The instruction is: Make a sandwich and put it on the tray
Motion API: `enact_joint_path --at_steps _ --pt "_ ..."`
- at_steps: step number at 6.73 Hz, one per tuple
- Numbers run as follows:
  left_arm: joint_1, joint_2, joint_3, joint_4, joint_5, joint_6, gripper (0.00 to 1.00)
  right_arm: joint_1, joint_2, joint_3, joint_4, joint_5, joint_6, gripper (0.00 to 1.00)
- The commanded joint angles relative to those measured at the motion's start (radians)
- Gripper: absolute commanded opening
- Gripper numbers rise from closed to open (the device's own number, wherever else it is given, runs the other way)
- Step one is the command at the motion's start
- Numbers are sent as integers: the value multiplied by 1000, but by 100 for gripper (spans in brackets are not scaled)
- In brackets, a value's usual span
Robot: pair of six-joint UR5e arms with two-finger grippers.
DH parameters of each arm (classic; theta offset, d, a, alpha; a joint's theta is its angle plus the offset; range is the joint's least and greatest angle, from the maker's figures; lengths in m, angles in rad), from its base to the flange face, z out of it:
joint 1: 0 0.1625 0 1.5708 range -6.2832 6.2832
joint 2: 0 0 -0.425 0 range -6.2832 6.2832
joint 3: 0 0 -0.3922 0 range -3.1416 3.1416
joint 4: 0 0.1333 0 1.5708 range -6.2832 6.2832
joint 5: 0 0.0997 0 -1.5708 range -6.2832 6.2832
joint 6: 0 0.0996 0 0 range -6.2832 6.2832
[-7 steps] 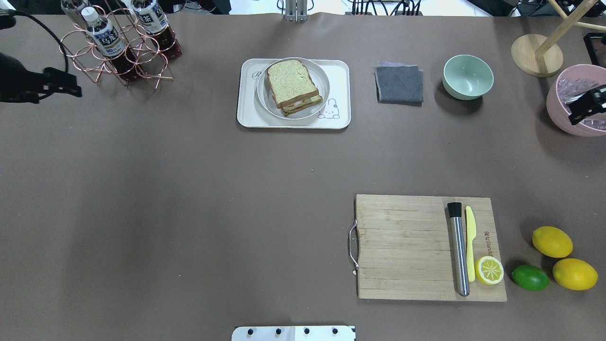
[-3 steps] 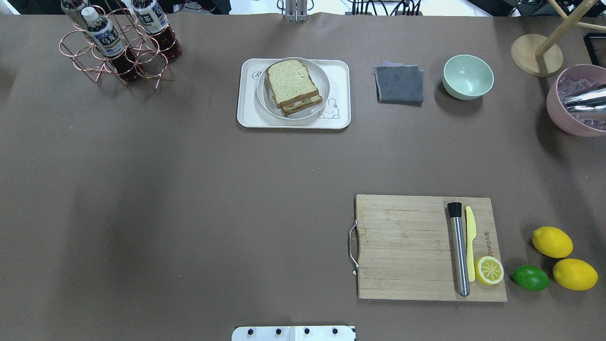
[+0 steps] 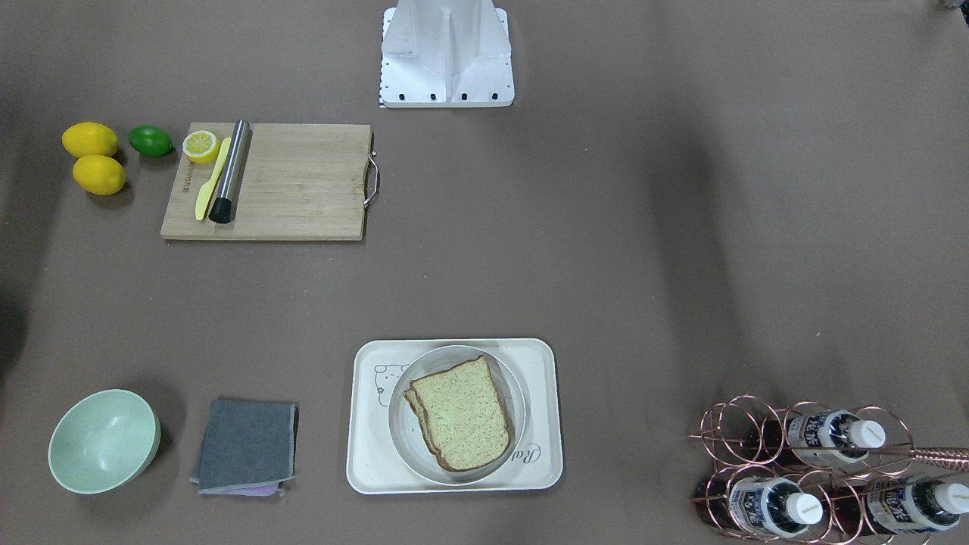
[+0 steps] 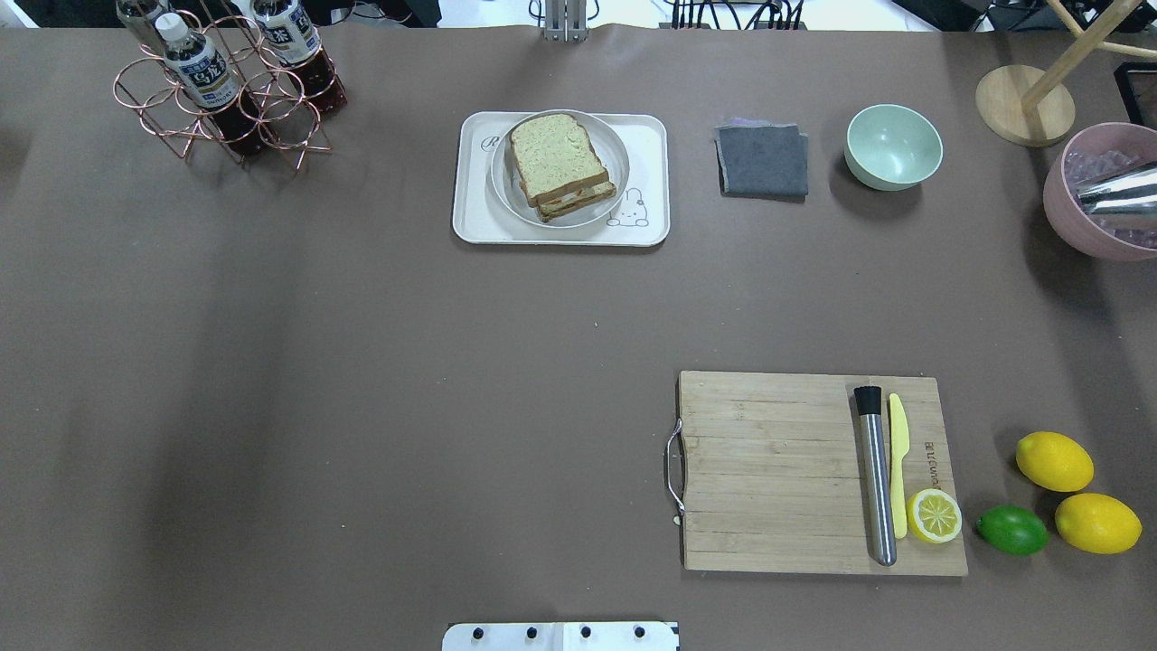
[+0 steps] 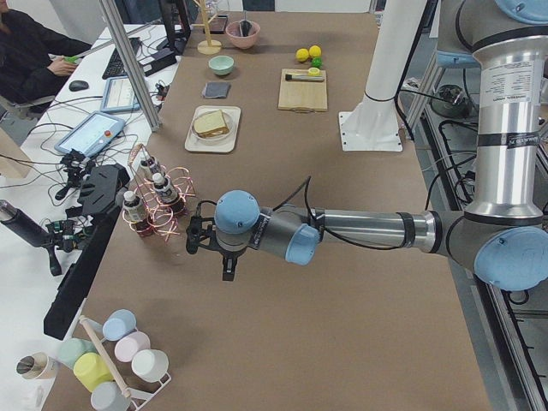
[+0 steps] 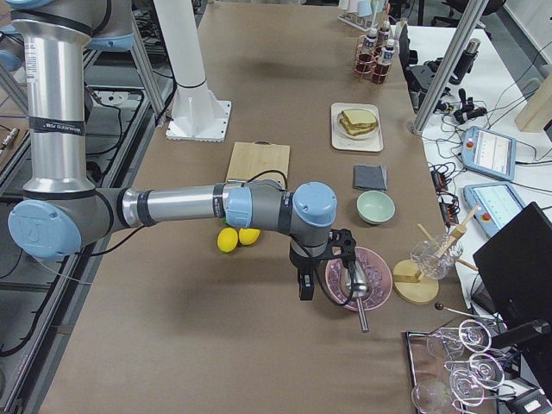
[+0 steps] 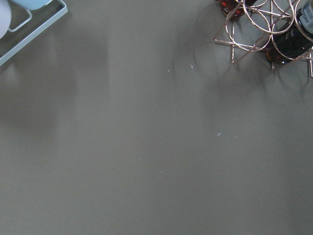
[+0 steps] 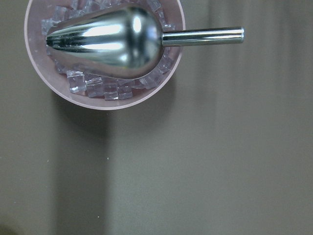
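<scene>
From where I sit the job looks finished: the sandwich (image 4: 559,167) lies on its round plate (image 4: 506,194), and the plate sits inside the cream tray (image 4: 475,217) at the far side of the table, well apart from both arms. The top slice is offset from the one under it, so I judge that any knock to the tray could slide it off. The bigger risks are at the table ends. The left gripper (image 5: 228,272) hangs over bare table near the wire bottle rack (image 5: 154,205), and a careless sweep toward the middle could clip the wires and tip the bottles. The right gripper (image 6: 304,286) hangs just beside the pink bowl (image 6: 358,280) of ice, whose metal scoop (image 8: 107,41) has its handle sticking out past the rim. Catching that handle could upend the bowl. Both sets of jaws are apart, though only the side cameras show the grippers, and the wrist cameras show no fingers at all. Neither the overhead nor the front-facing camera shows either arm, so without the side views I would not know where they are. The overhead view shows a strip of white-and-orange filling at the sandwich's edge. The front-facing view shows only two bread crusts there, but it gives me the script on the tray more plainly.
</scene>
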Motion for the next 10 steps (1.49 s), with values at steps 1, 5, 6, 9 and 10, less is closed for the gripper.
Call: enact_joint_path --at_steps 1,5,6,9,10 --pt "-28 8 -1 3 -6 0 98 9 8 -1 0 -2 -3 100" --pt "-16 62 -33 3 230 74 98 11 -3 1 2 -9 -9 100" --pt "-19 64 -38 5 229 75 98 11 -4 2 0 -9 -1 100" --pt "-19 76 -170 202 229 111 98 11 4 1 0 -11 2 100" --pt "-17 85 -183 206 229 111 98 11 -1 1 0 -9 0 100"
